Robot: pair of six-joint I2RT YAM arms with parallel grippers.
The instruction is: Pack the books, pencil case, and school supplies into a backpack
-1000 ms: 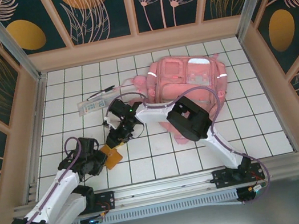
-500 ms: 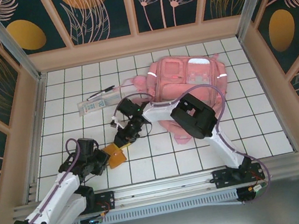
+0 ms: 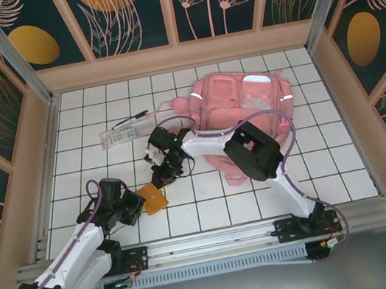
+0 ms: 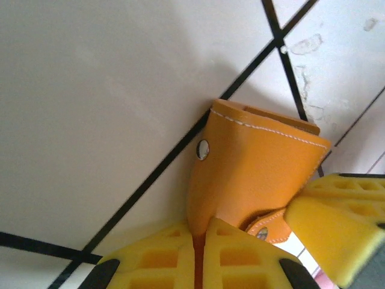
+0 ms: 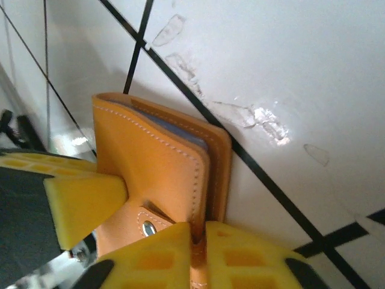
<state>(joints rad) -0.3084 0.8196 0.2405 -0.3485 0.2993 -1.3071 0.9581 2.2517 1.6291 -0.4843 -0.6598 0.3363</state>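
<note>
Orange-brown leather notebook (image 3: 153, 197) pinched by left gripper (image 3: 137, 201) and right gripper (image 3: 161, 182); next, likely carry to pink fabric backpack (image 3: 238, 103) at 2 o'clock.

No legible text, labels or nos. in any view; marks on clear pencil case (image 3: 122, 135), seen from top cam, too small to read.

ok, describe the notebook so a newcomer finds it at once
From the pink backpack at the far side of the table, come toward the near left, where the left hand and right hand meet. Both pinch the notebook: small, orange, white-stitched with a snap strap, unlike the clear pencil case farther back.
</note>
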